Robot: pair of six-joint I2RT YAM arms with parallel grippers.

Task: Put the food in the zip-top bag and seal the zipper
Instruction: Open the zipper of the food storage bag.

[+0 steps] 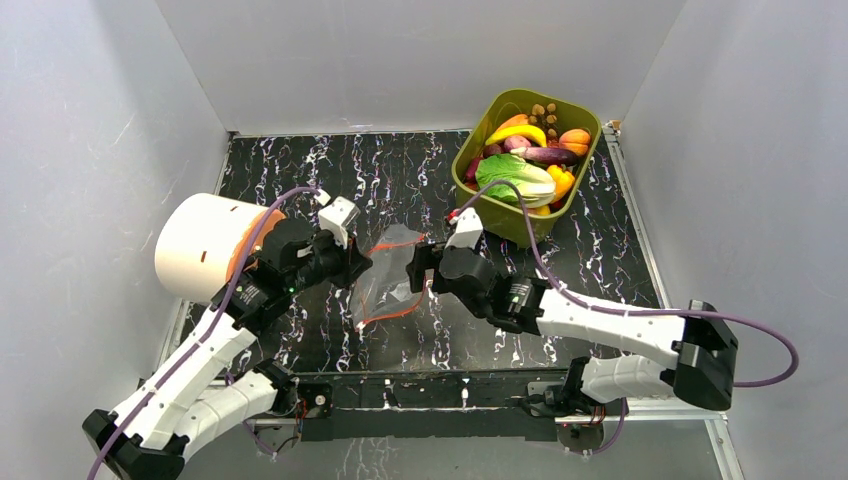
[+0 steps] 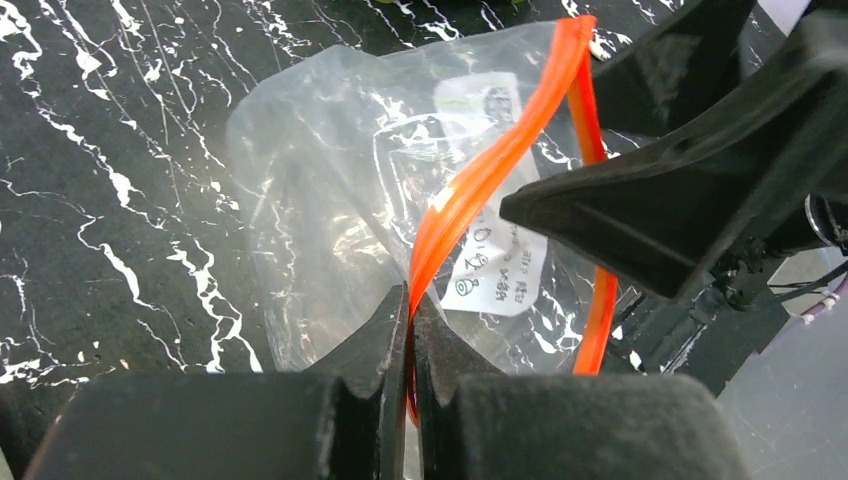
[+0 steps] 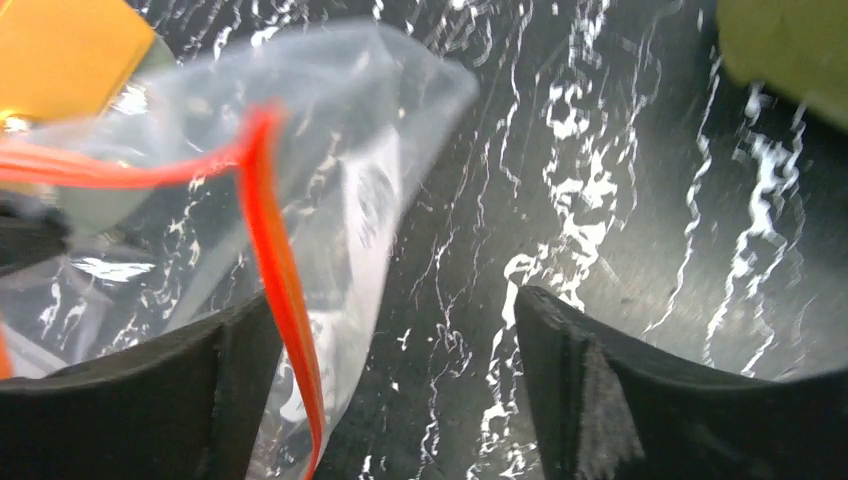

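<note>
Top external: marbled table (image 1: 600,260), grey walls (image 1: 400,60); left claw (image 2: 410,300) pinches zipper (image 2: 480,175), right claw (image 3: 395,320) released.

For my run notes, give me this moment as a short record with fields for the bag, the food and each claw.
zip-top bag: between the arms, mouth open, no food seen inside
zipper: unsealed
food: piled in the green tub, far right
left claw: shut on the zipper
right claw: open, at the bag's rim

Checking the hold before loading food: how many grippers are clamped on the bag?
1. The left gripper is shut on the zipper at the mouth of the zip-top bag; the right gripper is open next to it.
</note>
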